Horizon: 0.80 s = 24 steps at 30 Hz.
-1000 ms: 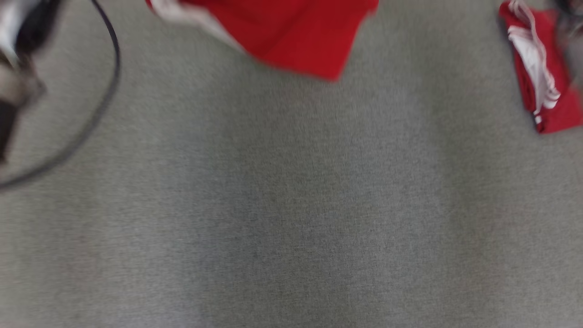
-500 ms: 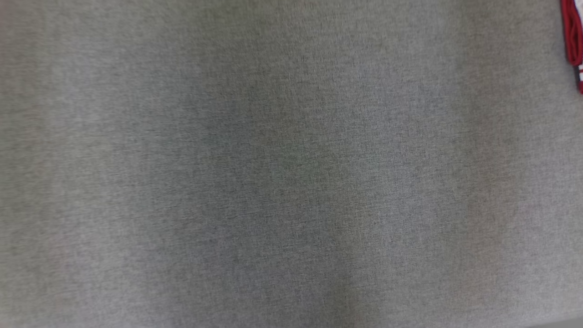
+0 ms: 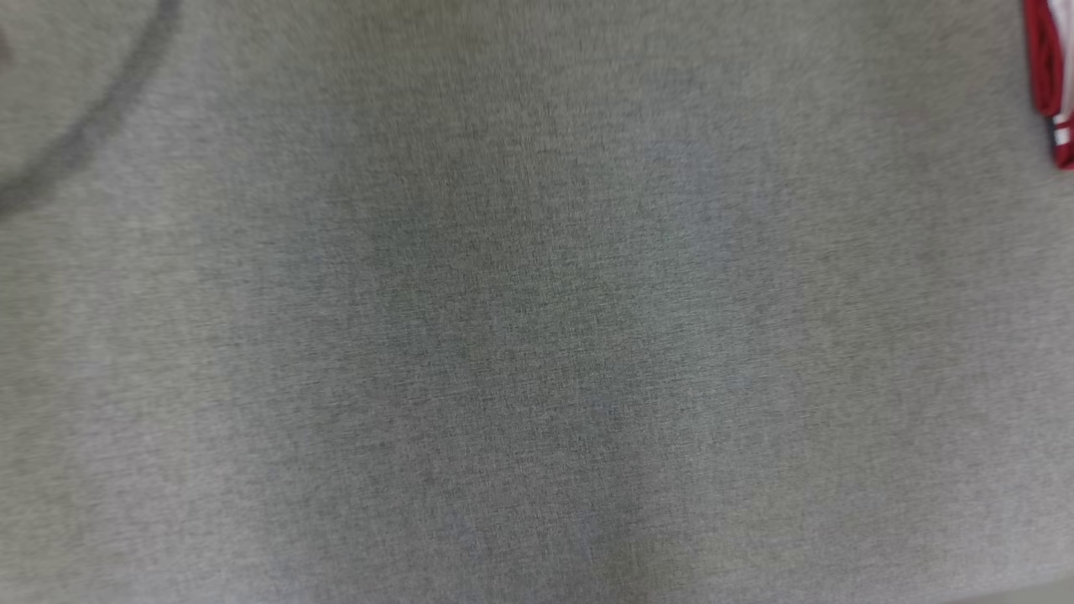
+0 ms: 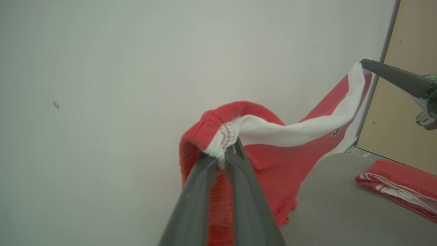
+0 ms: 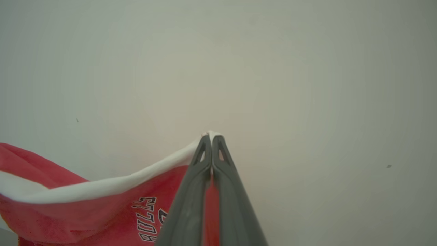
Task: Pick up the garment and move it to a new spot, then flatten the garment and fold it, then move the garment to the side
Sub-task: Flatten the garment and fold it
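1. Head view looks down on a grey cloth surface. A blurred dark curve crosses its far left corner, and a folded red bundle with white trim lies at the far right edge.
2. Left wrist view has a pale wall behind the work and a tan panel on the right.
3. Counted: two red pieces, one lifted and one folded, and two grippers.
4. The garment hangs in the air before the wall, and its white band sags between the grippers.
5. The left gripper is clamped on one end of that band, its fingers nearly together.
6. The right gripper is fully closed, pinching the band's other end. "BULLS" lettering shows just left of its fingers.
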Available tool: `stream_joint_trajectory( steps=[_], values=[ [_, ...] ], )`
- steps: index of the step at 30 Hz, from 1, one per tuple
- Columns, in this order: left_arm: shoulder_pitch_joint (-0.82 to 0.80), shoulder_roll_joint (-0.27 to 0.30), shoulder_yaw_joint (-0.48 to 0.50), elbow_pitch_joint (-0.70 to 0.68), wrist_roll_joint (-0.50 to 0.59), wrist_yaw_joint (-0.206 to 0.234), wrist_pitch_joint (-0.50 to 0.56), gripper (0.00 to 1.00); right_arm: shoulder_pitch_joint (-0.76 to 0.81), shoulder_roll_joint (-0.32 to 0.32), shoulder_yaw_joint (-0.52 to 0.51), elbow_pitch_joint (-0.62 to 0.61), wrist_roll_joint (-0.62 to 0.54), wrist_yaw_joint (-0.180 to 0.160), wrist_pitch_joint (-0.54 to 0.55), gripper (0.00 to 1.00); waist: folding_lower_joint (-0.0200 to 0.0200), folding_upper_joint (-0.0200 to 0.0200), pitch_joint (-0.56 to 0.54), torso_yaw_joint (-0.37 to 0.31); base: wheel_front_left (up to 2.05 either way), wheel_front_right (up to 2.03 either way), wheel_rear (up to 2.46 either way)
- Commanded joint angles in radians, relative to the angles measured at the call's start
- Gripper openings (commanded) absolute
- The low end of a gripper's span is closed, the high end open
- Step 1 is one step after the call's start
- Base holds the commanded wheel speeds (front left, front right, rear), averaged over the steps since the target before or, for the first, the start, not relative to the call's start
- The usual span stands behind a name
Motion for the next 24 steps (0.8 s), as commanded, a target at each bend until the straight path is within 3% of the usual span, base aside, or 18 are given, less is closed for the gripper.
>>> stream_joint_trajectory(
  steps=[1,5,12,14,18,21,24],
  values=[
    [0.046,0.014,-0.011,-0.02,-0.008,0.002,-0.013,0.0,0.057,-0.016,0.004,-0.02,0.013,-0.003,-0.011,0.0,0.0001,-0.0001,-0.042,0.008,0.0,0.0,0.0],
    [0.215,0.051,-0.014,-0.109,-0.045,0.013,-0.063,0.0,0.268,-0.086,-0.013,-0.137,0.064,-0.003,-0.034,0.0,0.0001,-0.0001,-0.106,0.015,0.0,0.0,0.0],
    [0.56,0.119,0.008,-0.341,-0.03,0.128,-0.09,0.0,0.706,-0.156,-0.103,-0.325,0.089,-0.003,-0.045,0.0,0.0001,-0.0001,-0.21,0.02,0.0,0.0,0.0],
    [0.717,0.119,0.035,-0.431,-0.012,0.164,-0.089,0.0,0.889,-0.162,-0.174,-0.386,0.082,-0.003,-0.046,0.0,0.0001,-0.0001,-0.244,0.024,0.0,0.0,0.0],
    [0.914,0.099,0.065,-0.497,0.021,0.188,-0.089,0.0,1.1,-0.153,-0.255,-0.452,0.06,-0.003,-0.043,0.0,0.0001,-0.0001,-0.282,0.026,0.0,0.0,0.0],
    [1.054,0.094,0.094,-0.492,0.076,0.212,-0.089,0.0,1.23,-0.132,-0.306,-0.483,0.04,-0.003,-0.02,0.0,0.0001,-0.0001,-0.311,0.023,0.0,0.0,0.0],
    [1.18,0.077,0.132,-0.478,0.124,0.209,-0.089,0.0,1.348,-0.105,-0.342,-0.512,0.022,-0.003,0.008,0.0,0.0001,-0.0001,-0.34,0.02,0.0,0.0,0.0]
  ],
)
